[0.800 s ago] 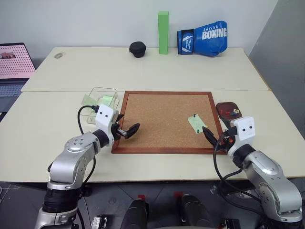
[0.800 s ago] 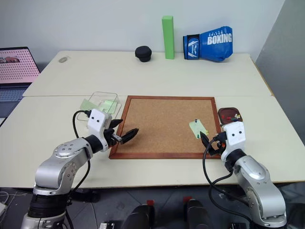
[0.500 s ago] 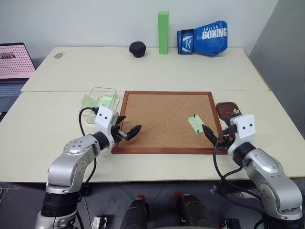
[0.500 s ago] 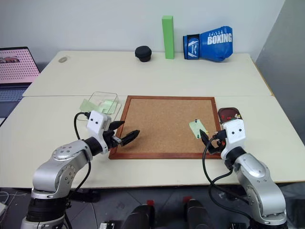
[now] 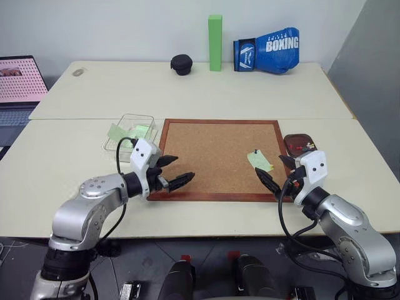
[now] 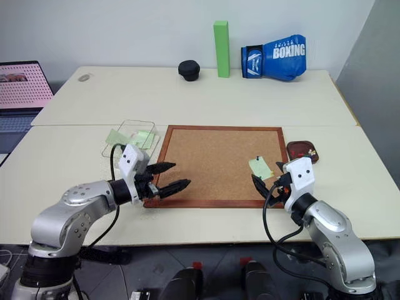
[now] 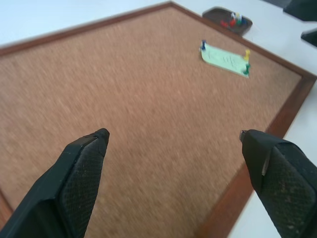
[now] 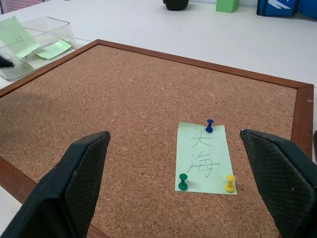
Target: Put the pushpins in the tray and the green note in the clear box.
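The green note (image 8: 204, 157) lies on the corkboard (image 5: 206, 153) near its right edge, held by a blue, a green and a yellow pushpin (image 8: 209, 125). My right gripper (image 5: 276, 172) is open just short of the note, at the board's near right corner. Beyond the board's right edge sits the dark tray (image 5: 299, 144) with a few pins in it. The clear box (image 5: 129, 131) stands off the board's far left corner with green slips inside. My left gripper (image 5: 177, 170) is open and empty over the board's near left corner.
A tall green block (image 5: 215, 42), a blue boxing glove (image 5: 267, 49) and a black round case (image 5: 181, 64) stand along the table's far edge. A laptop (image 5: 19, 81) sits at the far left. The table's front edge runs just behind both hands.
My left gripper has moved right, from the board's left frame to over its near left corner. The right gripper has shifted slightly left and toward me. The note and pins are unmoved.
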Controlling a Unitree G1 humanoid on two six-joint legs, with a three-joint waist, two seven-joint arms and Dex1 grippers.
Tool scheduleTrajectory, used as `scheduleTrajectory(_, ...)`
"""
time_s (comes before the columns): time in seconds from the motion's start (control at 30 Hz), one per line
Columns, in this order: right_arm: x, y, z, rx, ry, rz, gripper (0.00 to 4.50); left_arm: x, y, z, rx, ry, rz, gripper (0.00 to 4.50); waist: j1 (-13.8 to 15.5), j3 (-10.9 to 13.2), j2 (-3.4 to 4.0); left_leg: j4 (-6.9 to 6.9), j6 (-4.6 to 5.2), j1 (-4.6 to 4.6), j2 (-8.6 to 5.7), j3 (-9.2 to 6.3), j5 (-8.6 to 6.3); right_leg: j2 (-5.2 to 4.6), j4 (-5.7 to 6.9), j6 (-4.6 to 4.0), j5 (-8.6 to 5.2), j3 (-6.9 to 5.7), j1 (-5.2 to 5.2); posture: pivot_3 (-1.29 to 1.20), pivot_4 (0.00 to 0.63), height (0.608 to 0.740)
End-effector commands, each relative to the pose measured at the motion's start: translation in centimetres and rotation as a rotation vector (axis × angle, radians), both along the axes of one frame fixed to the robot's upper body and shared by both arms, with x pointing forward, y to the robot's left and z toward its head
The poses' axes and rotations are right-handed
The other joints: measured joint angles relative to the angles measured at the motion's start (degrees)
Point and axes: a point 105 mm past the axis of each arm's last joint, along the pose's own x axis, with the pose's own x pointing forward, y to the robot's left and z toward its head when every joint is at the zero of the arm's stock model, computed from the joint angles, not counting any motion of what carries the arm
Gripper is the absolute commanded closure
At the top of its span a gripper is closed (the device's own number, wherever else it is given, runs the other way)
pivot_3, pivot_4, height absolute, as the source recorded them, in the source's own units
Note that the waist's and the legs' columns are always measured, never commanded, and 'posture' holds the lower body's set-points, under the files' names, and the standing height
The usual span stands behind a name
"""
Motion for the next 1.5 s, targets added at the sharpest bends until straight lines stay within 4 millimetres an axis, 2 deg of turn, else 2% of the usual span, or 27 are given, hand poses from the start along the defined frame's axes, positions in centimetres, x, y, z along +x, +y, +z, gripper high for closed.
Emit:
scheduleTrajectory(0.03, 0.1, 0.0, 0.7, -0.032, -0.046, -0.026, 0.05, 0.1, -0.7, 0.6, 0.008, -0.030, -0.043, 0.00, 0.0, 0.0, 0.00, 0.00, 0.00, 0.00, 0.00, 0.01, 0.00, 0.00, -0.01, 0.01, 0.01, 0.02, 0.00, 0.00, 0.150, 0.740)
scheduleTrajectory(0.13, 0.1, 0.1, 0.6, -0.032, -0.047, -0.031, 0.05, 0.1, -1.4, 0.6, 0.012, -0.038, -0.084, 0.00, 0.0, 0.0, 0.00, -0.03, -0.01, -0.02, 0.00, 0.02, 0.00, 0.00, -0.02, 0.19, 0.11, 0.01, -0.02, 0.00, 0.150, 0.740)
scheduleTrajectory(0.23, 0.1, 0.1, 0.5, -0.043, -0.041, -0.030, 0.00, 0.4, -2.2, 1.2, -0.073, -0.012, -0.112, 0.41, 0.0, 0.0, 0.00, -0.03, 0.00, -0.04, 0.00, 0.00, 0.00, 0.00, -0.02, 0.20, 0.12, 0.01, -0.03, 0.00, 0.150, 0.740)
scheduleTrajectory(0.47, 1.3, 0.3, 1.0, -0.019, -0.055, -0.040, 0.00, 2.0, -3.8, 0.6, -0.023, -0.051, -0.204, 1.81, 0.0, 0.0, 0.00, 0.01, 0.00, 0.00, -0.01, 0.01, 0.00, 0.00, 0.01, 0.20, 0.12, 0.01, 0.00, 0.00, 0.150, 0.740)
scheduleTrajectory(0.6, 3.3, -0.2, 0.7, 0.021, -0.033, -0.120, 0.00, 3.2, -5.1, -0.8, -0.008, -0.045, -0.255, 2.48, 0.0, 0.0, 0.00, 0.01, 0.00, 0.05, 0.00, 0.02, 0.00, 0.03, 0.02, 0.20, 0.12, 0.01, 0.02, 0.00, 0.150, 0.740)
scheduleTrajectory(0.77, 4.8, 0.6, -0.2, -0.026, -0.023, -0.122, 0.00, 4.7, -6.9, -1.7, -0.005, -0.072, -0.278, 3.50, 0.0, 0.0, 0.00, 0.00, 0.00, -0.05, -0.03, 0.02, 0.00, 0.01, 0.01, 0.24, 0.16, 0.02, -0.02, 0.00, 0.150, 0.740)
scheduleTrajectory(0.93, 6.3, 0.8, -0.5, -0.045, -0.034, -0.161, 0.00, 6.1, -7.3, -2.1, -0.014, -0.106, -0.231, 4.49, 0.0, 0.0, 0.00, -0.01, 0.01, -0.09, -0.04, 0.01, 0.00, 0.01, 0.00, 0.24, 0.17, 0.02, -0.06, 0.00, 0.150, 0.740)
scheduleTrajectory(1.2, 8.2, 1.6, -0.3, -0.034, -0.058, -0.184, 0.00, 6.4, -7.4, -2.7, -0.025, -0.123, -0.190, 4.50, -0.1, 0.0, 0.00, 0.02, 0.01, -0.06, -0.03, 0.00, 0.01, 0.02, 0.08, 0.26, 0.19, 0.03, -0.06, 0.00, 0.150, 0.740)
scheduleTrajectory(1.23, 8.4, 1.7, -0.5, -0.033, -0.055, -0.186, 0.00, 6.5, -7.5, -3.4, -0.017, -0.109, -0.180, 4.50, -0.1, 0.0, 0.00, 0.02, 0.01, -0.06, -0.04, 0.00, 0.01, 0.02, 0.08, 0.27, 0.19, 0.03, -0.06, 0.00, 0.150, 0.740)
scheduleTrajectory(1.3, 9.1, 2.1, -1.2, -0.041, -0.034, -0.176, 0.00, 6.1, -7.6, -6.5, 0.028, -0.043, -0.162, 4.50, 0.0, 0.0, 0.01, 0.02, 0.01, -0.08, -0.06, 0.02, 0.00, 0.00, 0.07, 0.25, 0.20, 0.04, -0.06, 0.00, 0.150, 0.740)
scheduleTrajectory(1.37, 9.7, 2.2, -1.6, -0.046, -0.019, -0.174, 0.00, 5.5, -7.8, -8.3, 0.040, 0.004, -0.165, 4.50, -0.2, 0.0, 0.02, 0.02, 0.01, -0.05, -0.06, 0.04, 0.01, 0.00, 0.06, 0.21, 0.23, 0.06, -0.05, 0.00, 0.150, 0.740)
scheduleTrajectory(1.5, 10.5, 2.0, -1.7, -0.038, -0.009, -0.181, 0.00, 5.2, -7.7, -9.0, 0.043, 0.016, -0.162, 4.50, -0.1, -0.1, 0.14, 0.01, 0.01, 0.11, -0.05, 0.04, 0.00, 0.00, 0.10, 0.17, 0.26, 0.05, 0.06, 0.00, 0.150, 0.740)
